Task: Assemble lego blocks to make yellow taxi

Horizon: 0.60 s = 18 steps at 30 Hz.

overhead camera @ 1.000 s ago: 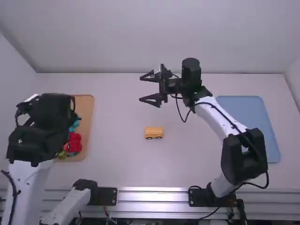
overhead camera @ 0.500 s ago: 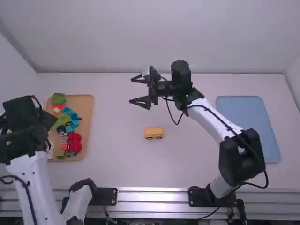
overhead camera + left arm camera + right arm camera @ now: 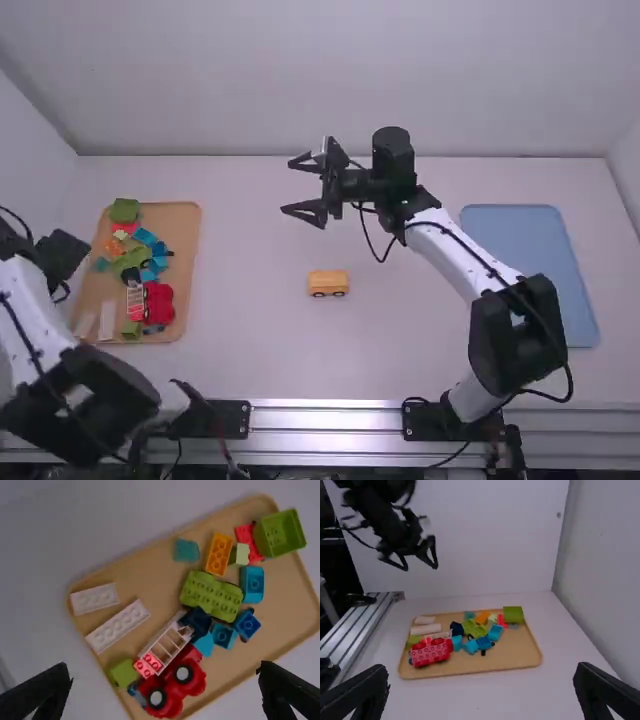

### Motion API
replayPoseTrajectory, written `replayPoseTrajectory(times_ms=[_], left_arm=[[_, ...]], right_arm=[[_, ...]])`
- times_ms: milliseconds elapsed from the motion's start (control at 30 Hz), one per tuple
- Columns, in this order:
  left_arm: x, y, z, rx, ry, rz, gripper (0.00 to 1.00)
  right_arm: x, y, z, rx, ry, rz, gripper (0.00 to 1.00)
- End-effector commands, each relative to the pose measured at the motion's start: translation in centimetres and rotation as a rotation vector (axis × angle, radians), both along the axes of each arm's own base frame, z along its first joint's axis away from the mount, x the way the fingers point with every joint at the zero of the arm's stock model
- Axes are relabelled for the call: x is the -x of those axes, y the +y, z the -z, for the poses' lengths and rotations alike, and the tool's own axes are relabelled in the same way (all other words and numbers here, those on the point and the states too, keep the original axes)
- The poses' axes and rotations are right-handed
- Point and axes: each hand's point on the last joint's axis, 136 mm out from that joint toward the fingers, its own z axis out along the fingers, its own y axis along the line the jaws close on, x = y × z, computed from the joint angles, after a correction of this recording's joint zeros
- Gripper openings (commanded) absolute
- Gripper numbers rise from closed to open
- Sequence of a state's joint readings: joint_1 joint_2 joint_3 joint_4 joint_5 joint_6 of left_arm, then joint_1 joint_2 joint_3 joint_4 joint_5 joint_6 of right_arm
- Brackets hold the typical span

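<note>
Taxi, partly built: the boxy, wheeled orange-yellow plastic car body (image 3: 328, 283) stands on the white table (image 3: 400, 350); topping it, I judge, remains. My left gripper (image 3: 164, 670), near the shallow tan tray (image 3: 186, 235) of loose plastic bricks (image 3: 212, 596), and my right gripper (image 3: 288, 186) are spread wide, empty.

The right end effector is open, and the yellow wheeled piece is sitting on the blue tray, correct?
Not quite: the yellow wheeled piece isn't on the blue tray. The high view shows it on the white table, between that tray and the tan tray. The right end effector is indeed open.
</note>
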<state>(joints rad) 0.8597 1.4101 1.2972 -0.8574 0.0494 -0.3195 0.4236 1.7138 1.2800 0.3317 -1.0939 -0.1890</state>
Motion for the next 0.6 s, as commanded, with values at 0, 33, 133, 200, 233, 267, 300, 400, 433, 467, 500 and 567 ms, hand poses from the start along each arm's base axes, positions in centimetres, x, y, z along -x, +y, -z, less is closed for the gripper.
replayPoseTrajectory(times_ms=[0, 33, 133, 200, 233, 267, 300, 400, 433, 467, 500, 567], left_arm=[[-4.2, -0.2, 0.1, 0.028, -0.022, 0.134, 0.98], [-4.8, -0.1, 0.3, 0.034, -0.018, 0.142, 0.97], [-8.3, 0.2, 1.1, 0.065, 0.015, 0.195, 0.91], [-10.1, 0.7, 1.6, 0.074, 0.045, 0.215, 0.87], [-10.8, 1.0, 2.0, 0.076, 0.07, 0.207, 0.84], [-11.3, 1.3, 2.4, 0.079, 0.099, 0.19, 0.81], [-11.6, 1.5, 2.7, 0.079, 0.118, 0.186, 0.78], [-12.9, 2.0, 4.1, 0.093, 0.178, 0.204, 0.67], [-13.2, 2.1, 4.5, 0.097, 0.186, 0.213, 0.64], [-13.5, 2.2, 5.2, 0.104, 0.195, 0.215, 0.63], [-13.7, 2.3, 5.6, 0.11, 0.199, 0.215, 0.6], [-13.8, 2.6, 6.8, 0.121, 0.216, 0.21, 0.56]], right_arm=[[-0.2, 0.2, -1.4, -0.017, -0.037, -0.005, 0.99], [-0.2, 0.2, -1.4, -0.017, -0.037, -0.005, 0.99], [-0.1, 0.3, -1.4, -0.017, -0.037, -0.007, 0.99], [-0.2, 0.2, -1.4, -0.017, -0.037, -0.004, 0.99], [-0.3, 0.1, -1.4, -0.015, -0.034, 0.002, 0.99], [-0.5, 0.1, -1.3, -0.012, -0.034, 0.012, 0.99], [-0.7, 0.2, -1.3, -0.009, -0.032, 0.023, 0.99], [-1.7, 0.1, -1.1, 0.001, -0.027, 0.083, 0.99], [-1.8, 0.0, -1.1, 0.002, -0.029, 0.091, 0.99], [-1.9, 0.0, -1.1, 0.003, -0.032, 0.096, 0.99], [-1.9, 0.0, -1.1, 0.004, -0.032, 0.098, 0.99], [-1.9, 0.0, -1.1, 0.003, -0.03, 0.097, 0.99]])
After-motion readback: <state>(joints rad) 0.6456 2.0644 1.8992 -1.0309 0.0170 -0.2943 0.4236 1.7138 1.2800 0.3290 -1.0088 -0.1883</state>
